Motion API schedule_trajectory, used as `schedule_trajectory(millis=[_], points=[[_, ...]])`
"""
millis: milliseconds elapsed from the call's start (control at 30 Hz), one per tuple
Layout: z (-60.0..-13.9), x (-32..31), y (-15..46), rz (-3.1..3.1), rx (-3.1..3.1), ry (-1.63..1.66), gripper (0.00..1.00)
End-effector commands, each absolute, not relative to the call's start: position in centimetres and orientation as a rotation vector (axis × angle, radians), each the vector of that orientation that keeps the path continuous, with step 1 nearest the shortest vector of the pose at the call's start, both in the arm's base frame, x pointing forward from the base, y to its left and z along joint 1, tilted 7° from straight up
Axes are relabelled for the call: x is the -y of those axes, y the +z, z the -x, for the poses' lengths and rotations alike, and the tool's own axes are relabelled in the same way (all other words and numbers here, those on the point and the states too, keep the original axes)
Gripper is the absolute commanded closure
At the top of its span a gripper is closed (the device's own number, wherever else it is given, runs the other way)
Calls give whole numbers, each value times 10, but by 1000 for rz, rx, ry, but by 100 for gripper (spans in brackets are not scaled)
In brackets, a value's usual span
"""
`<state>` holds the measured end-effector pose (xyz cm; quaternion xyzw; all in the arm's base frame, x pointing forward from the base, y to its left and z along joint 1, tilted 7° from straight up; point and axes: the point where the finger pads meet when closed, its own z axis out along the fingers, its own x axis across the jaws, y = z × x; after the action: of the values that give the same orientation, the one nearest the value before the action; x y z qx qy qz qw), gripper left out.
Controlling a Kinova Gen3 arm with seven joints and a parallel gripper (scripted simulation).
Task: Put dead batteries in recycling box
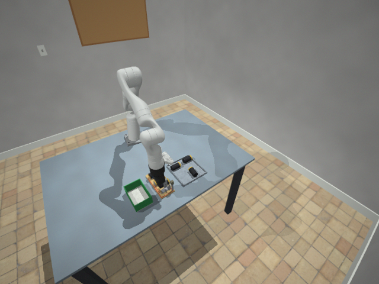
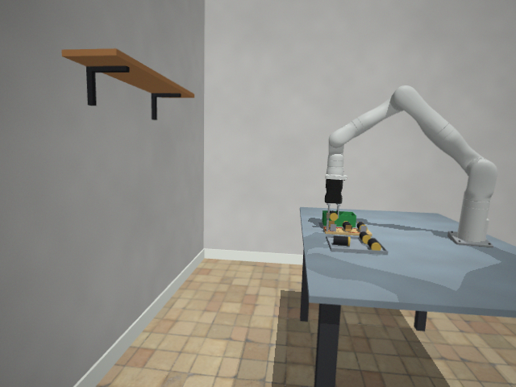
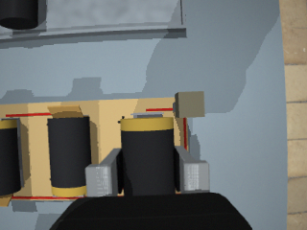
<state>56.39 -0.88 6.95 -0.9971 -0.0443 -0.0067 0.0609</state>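
Note:
My gripper (image 3: 148, 162) is shut on a black battery with a yellow end (image 3: 147, 155), held over the right end slot of the tan battery holder (image 3: 96, 149). In the exterior view the held battery (image 2: 333, 217) hangs a little above the holder (image 2: 343, 230). Another battery (image 3: 69, 158) sits in the slot to the left, and a third shows at the left edge (image 3: 9, 155). A grey block (image 3: 189, 103) stands at the holder's right corner. The green recycling box (image 1: 138, 194) stands on the table left of the holder (image 1: 157, 187). The bulb is not visible to me.
A flat grey tray (image 1: 186, 170) with three black batteries lies right of the holder, close to the table's edge. The arm's base (image 1: 133, 139) stands at the back of the table. The table edge runs just right of the holder in the wrist view.

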Motion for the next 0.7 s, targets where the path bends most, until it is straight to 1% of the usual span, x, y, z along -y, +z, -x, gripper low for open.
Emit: schedule_trajectory(millis=[0,433,667], points=[[-565,9,71,3017,134,-24,43],[-565,9,71,3017,134,-24,43],[-565,7,58,3017,134,-24,43]])
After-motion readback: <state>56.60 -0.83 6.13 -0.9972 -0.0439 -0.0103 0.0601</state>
